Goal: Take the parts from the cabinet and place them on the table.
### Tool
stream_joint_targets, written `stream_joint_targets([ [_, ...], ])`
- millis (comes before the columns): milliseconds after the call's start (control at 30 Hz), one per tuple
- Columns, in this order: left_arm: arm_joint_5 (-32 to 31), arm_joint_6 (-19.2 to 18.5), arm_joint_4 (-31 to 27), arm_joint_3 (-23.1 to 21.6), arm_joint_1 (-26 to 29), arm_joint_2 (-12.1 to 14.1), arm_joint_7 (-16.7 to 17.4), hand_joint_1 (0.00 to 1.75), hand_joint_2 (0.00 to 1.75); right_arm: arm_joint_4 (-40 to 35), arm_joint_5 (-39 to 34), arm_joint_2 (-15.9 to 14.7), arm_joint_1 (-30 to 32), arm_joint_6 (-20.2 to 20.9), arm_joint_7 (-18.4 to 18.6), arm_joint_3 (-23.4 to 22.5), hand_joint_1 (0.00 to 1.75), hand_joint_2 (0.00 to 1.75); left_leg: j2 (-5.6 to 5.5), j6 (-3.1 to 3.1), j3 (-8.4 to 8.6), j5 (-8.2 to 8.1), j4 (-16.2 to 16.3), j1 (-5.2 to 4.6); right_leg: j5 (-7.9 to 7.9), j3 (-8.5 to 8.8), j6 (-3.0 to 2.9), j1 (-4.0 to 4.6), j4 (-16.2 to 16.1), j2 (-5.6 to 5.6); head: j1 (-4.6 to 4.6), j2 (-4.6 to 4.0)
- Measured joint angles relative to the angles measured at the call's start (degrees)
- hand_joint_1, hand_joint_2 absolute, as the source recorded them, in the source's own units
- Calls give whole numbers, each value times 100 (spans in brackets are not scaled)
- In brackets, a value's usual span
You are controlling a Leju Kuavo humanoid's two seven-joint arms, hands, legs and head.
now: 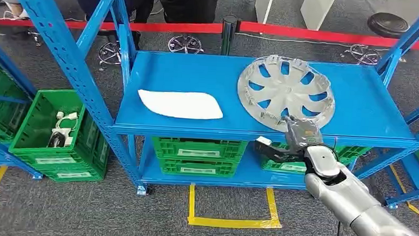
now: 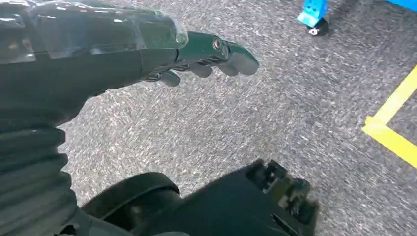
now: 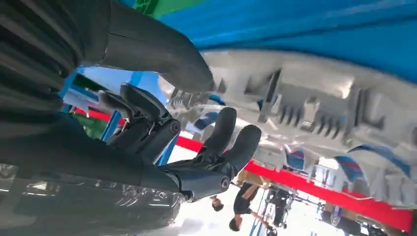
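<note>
Right hand (image 1: 299, 134) half open at the near rim of the silver hubcap (image 1: 285, 91) on the blue shelf (image 1: 199, 74), nothing held; get the thumb under that rim before closing.

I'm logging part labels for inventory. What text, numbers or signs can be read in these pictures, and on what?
No text can be read.
White labels on the green crates under the blue shelf: too small and blurred.
White labels on the green bin at the left: blurred.
Silver wheel cover: no legible marking.
White part: no marking seen.
</note>
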Motion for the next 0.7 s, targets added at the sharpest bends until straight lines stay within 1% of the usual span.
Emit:
stream_joint_targets([
  [367,50,39,-77,-94,2,155,2,0,175,48,11,160,202,-129,-28,15,175,175,-9,0,0,0,0,0,0,0,0,0,0,0,-2,-2],
  [600,131,83,-85,-140,2,197,-26,0,175,57,26,188,254,-129,-37,9,175,175,-24,0,0,0,0,0,0,0,0,0,0,-1,-2,0],
  [700,155,81,-85,-177,2,206,-26,0,175,57,65,166,290,-114,17,2,175,175,-31,0,0,0,0,0,0,0,0,0,0,-3,-2,0],
])
